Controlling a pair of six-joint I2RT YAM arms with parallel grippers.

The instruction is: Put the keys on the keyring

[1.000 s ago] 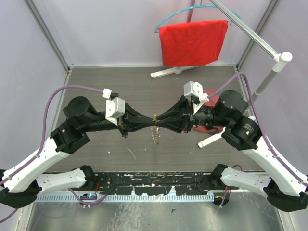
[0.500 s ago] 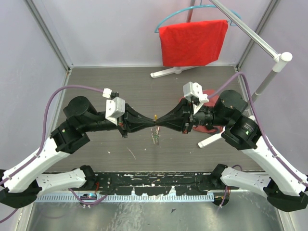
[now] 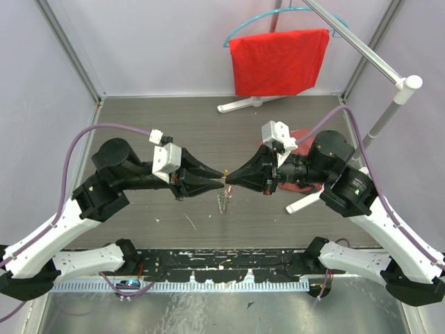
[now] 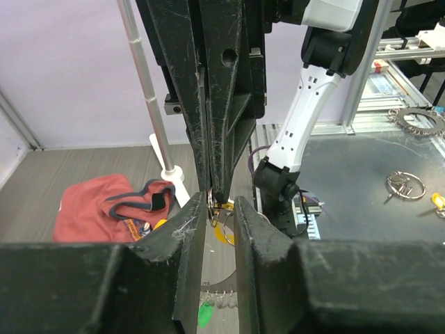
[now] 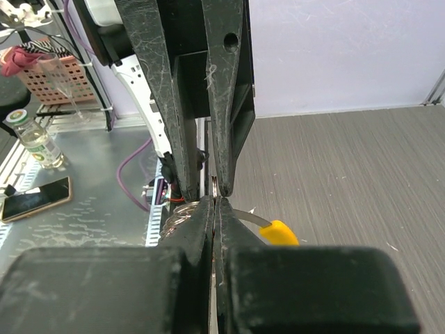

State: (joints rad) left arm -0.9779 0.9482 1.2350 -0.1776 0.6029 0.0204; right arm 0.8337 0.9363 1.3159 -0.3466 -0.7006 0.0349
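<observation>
- Saw, from above alone, the left gripper (image 3: pixel 220 177) and right gripper (image 3: pixel 232 177) meeting tip to tip over the worktop (image 3: pixel 139 118), on the near side of the hanging red cloth (image 3: pixel 278 61) and well apart from it.
- Caught, from the left wrist alone, the green key (image 4: pixel 204 314) at the low end of the keyring (image 4: pixel 213 202), and some loose spare rings (image 4: pixel 406 185) off on a metal surface.
- Picked out, from the right wrist alone, a phone (image 5: pixel 35 198) and a bottle (image 5: pixel 35 142) beyond the worktop edge, and the yellow section (image 5: pixel 279 232) jutting out to one side of the shut fingers.
- Found the keyring off the worktop, pinched at its top between the meeting tips.
- Read its long axis as up and down from the left wrist, hanging below the pinch with the green key lowest.
- Traced it from above as one thin strand running from the tips away from the red cloth.
- Found the right gripper clamped tight on the grey wire of the keyring, no gap left between its fingers.
- Found the left gripper parted only narrowly, one finger on each side of the right gripper's tips and the ring.
- Could not tell whether the left gripper touched the ring.
</observation>
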